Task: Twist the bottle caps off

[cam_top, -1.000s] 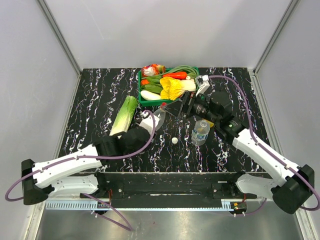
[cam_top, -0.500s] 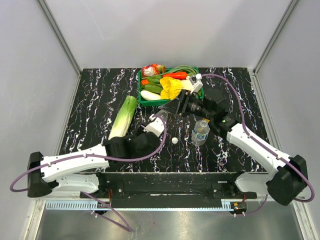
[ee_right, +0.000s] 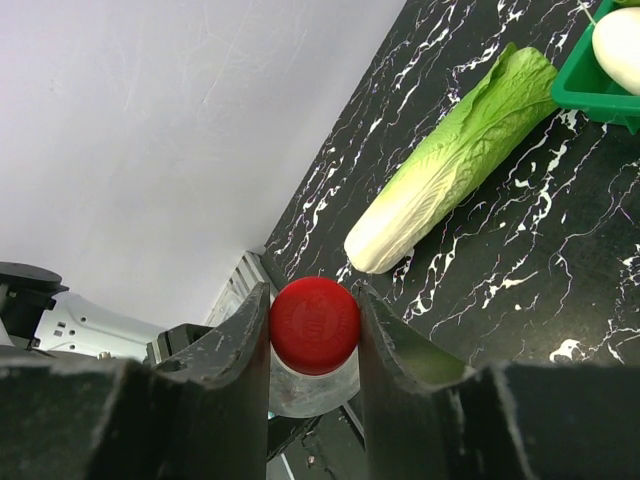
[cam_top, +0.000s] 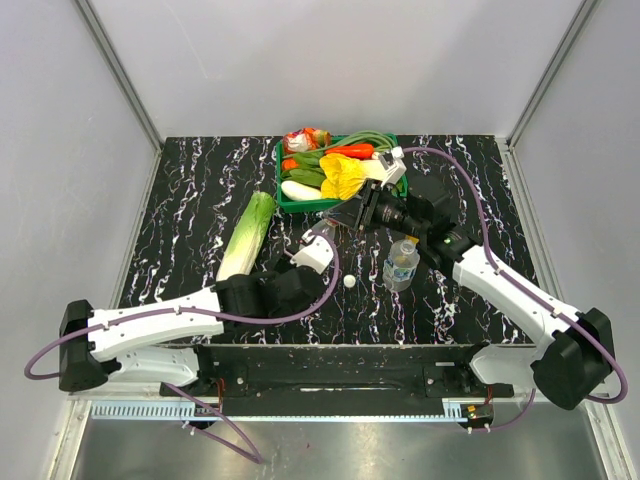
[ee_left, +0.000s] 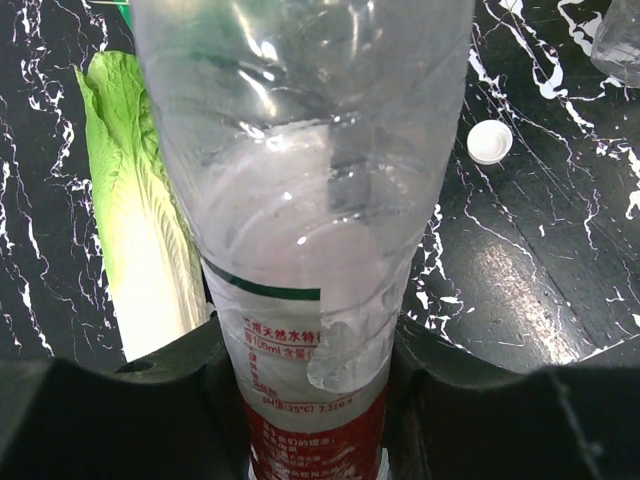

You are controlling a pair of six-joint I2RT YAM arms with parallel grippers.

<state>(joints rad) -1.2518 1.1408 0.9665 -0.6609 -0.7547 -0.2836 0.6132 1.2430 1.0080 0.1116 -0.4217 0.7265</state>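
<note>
Red cap (ee_right: 314, 325) (round, glossy plastic) sat on the neck of the clear bottle (ee_left: 300, 200), and your right gripper (ee_right: 312, 312) had both fingers pressed against its sides. Your left gripper (ee_left: 318, 385) was clamped on that bottle's labelled body. You also had a white cap (ee_left: 490, 141) lying loose on the black marbled table (ee_left: 560, 280).

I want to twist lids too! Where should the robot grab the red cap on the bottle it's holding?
By its round side wall, coming straight at its flat top. The red cap faces the right gripper end-on, so a finger fits on each side, while the left gripper clamps the bottle steady.
</note>
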